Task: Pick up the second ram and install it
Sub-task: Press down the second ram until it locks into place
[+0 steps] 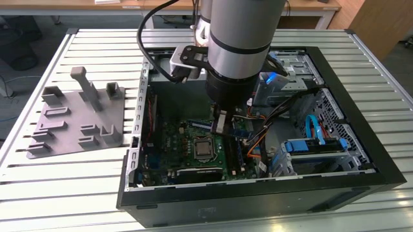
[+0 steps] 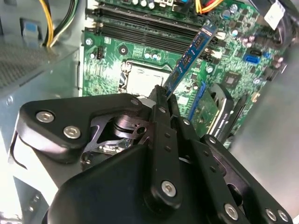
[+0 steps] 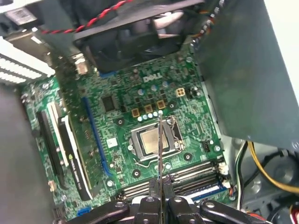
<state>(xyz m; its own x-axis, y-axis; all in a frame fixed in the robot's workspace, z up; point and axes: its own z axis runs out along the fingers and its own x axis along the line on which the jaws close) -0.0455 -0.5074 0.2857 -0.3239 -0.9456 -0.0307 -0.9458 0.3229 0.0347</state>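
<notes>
My gripper (image 1: pixel 221 126) is shut on the second ram (image 2: pixel 189 58), a thin flat stick with dark chips and a blue edge, and holds it on edge above the motherboard (image 1: pixel 187 140) inside the open computer case. In the first wrist view the ram (image 3: pixel 160 144) shows edge-on as a thin line crossing the CPU socket (image 3: pixel 152 142), rising from between the fingertips (image 3: pixel 154 186). The long black memory slots (image 3: pixel 187 175) lie just below the gripper, beside the socket. In the second wrist view the stick points toward those slots (image 2: pixel 145 25), tilted and above them.
The case walls (image 1: pixel 258 193) close in on all sides. Cables (image 1: pixel 271 121) and blue drive bays (image 1: pixel 316 145) crowd the exterior view's right. An expansion card (image 3: pixel 70 149) stands on the board. A gray holder fixture (image 1: pixel 77 121) sits on the slatted table at the exterior view's left.
</notes>
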